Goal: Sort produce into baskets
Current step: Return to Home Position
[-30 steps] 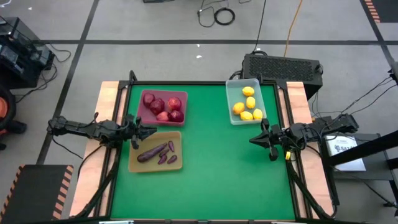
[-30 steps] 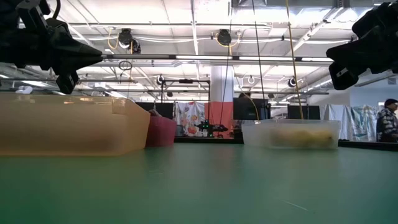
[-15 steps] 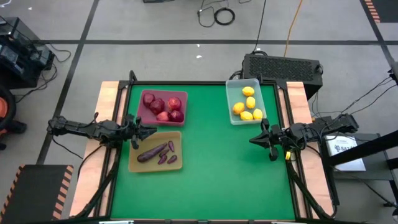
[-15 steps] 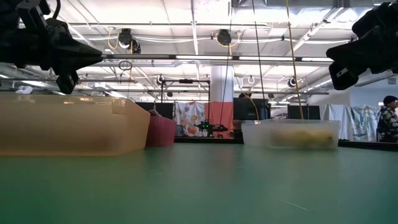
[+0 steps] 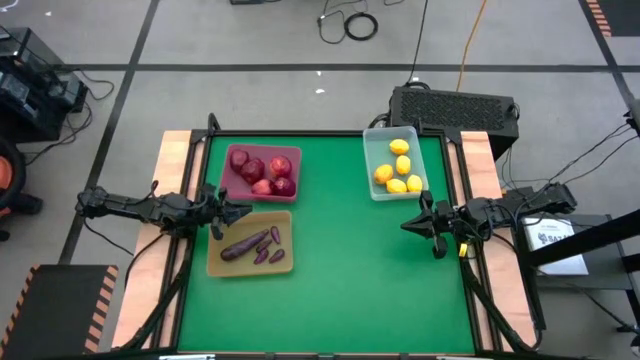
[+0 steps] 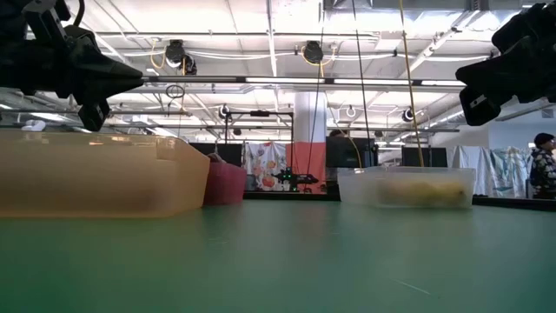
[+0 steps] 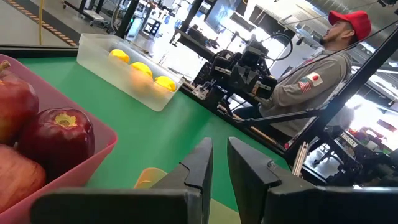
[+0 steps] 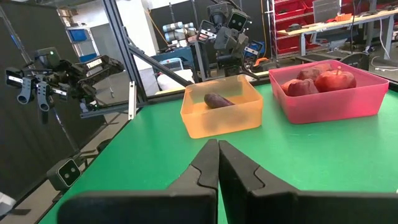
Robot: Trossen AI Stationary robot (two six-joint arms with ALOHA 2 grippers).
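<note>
Zero pieces of produce lie loose on the green tabletop (image 5: 350, 270); every piece sits in a container. Four or five dark purple eggplants (image 5: 248, 246) rest in the tan tray (image 5: 250, 273), the biggest slanting corner to corner. Red fruits (image 5: 262, 170) fill the maroon tray (image 5: 228, 190), which stands just beyond the tan tray on its far side, the two nearly touching. Lemons (image 5: 398, 172) are gathered in the clear bin (image 5: 380, 150), well apart from the tan tray, across the green and farther back.

With the sorting seemingly done, the relation that counts is how each pincer stands to the containers as the arms retire. The left pincer (image 5: 243, 210) hangs over the tan tray's far edge, raised above its rim in the low view, pinching nothing, its fingers (image 7: 202, 165) a narrow slit apart. It points across the tabletop, away from its own arm. The right pincer (image 5: 405, 226) faces the tan tray from well across the green, over bare tabletop, empty, fingers (image 8: 208, 163) pressed together.

As I judge it, the left arm is the one needing care: drawing straight back along its own line keeps it off the tan tray's rim, while the right arm has nothing beneath it.
</note>
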